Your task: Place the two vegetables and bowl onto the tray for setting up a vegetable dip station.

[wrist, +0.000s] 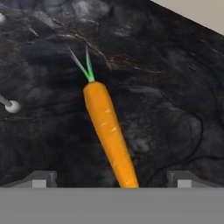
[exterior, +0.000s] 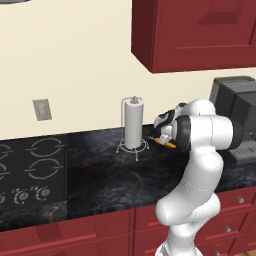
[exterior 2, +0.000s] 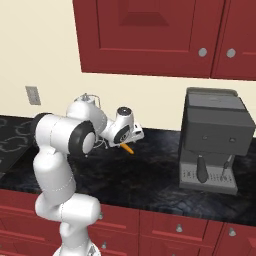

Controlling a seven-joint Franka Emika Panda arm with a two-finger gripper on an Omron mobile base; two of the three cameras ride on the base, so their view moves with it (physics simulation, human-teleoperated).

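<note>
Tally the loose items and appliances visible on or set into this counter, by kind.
carrot: 1
paper towel holder: 1
coffee machine: 1
stovetop: 1
Total: 4

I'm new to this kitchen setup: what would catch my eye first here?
The orange carrot lies on the dark counter, with the open hand hanging right over it. A paper towel roll stands just to its left, and a grey coffee machine sits further right.
</note>
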